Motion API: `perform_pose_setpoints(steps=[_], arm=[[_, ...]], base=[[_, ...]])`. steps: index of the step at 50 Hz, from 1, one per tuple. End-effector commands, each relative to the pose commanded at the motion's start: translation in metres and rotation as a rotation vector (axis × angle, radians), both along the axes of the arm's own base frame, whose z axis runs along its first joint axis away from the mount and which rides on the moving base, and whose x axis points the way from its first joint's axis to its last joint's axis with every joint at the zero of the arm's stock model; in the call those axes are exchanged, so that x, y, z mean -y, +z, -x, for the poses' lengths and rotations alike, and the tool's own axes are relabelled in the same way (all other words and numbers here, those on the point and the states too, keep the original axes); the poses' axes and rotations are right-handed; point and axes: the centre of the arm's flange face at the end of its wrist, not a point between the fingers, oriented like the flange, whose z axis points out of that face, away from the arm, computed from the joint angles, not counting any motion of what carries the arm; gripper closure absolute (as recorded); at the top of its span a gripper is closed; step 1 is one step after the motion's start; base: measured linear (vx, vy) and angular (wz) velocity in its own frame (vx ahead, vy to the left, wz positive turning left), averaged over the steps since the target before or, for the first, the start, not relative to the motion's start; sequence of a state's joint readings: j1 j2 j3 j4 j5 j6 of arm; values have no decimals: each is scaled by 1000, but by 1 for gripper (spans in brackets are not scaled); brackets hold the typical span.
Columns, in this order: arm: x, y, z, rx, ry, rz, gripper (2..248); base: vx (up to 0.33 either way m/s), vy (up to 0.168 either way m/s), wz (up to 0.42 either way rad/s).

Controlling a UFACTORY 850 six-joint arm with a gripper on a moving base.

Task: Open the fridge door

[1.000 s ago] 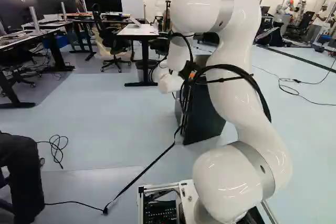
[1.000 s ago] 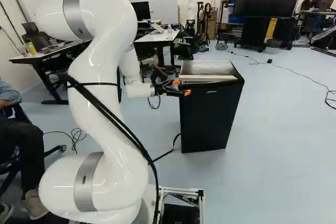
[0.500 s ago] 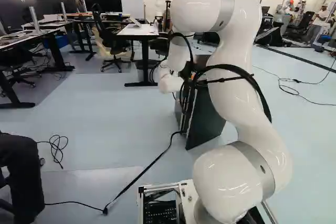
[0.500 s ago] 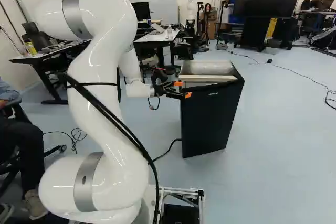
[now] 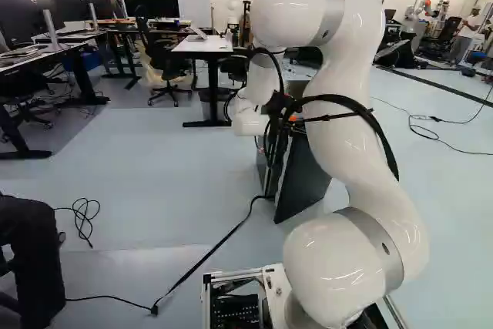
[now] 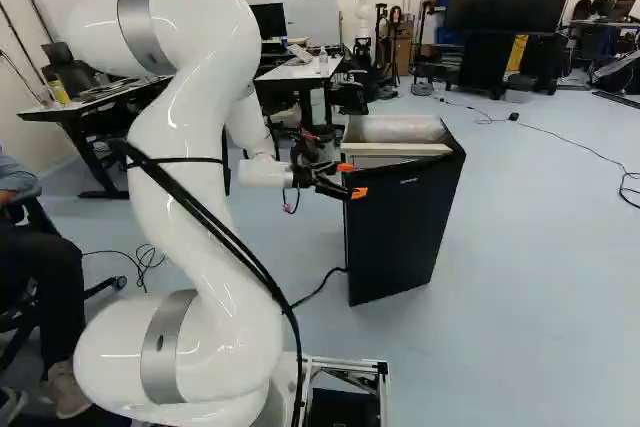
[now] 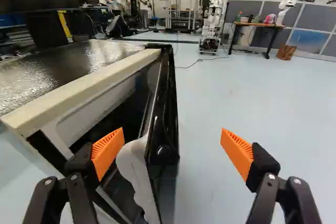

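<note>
Fridge door (image 6: pixel 402 232) is standing ajar, prob. under halfway; gripper (image 7: pixel 172 137), spread wide, is straddling its edge, w/ more swing remaining.

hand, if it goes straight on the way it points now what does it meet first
Probably the fridge door's free edge: in the wrist view it stands in line between the open hand's two fingers. How far ahead it lies is unclear.

No lettering, number or sign can be read with certainty. A small pale marking (image 6: pixel 408 181) is borne high on the fridge door (image 6: pixel 402 237); its characters cannot be resolved.
</note>
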State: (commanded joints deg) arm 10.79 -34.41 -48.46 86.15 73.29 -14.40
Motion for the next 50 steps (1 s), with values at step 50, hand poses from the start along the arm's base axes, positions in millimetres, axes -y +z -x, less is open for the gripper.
perform_pose_setpoints(steps=[50], arm=[[6, 4, 47, -28, -318, 52, 3]], base=[[0, 0, 0]])
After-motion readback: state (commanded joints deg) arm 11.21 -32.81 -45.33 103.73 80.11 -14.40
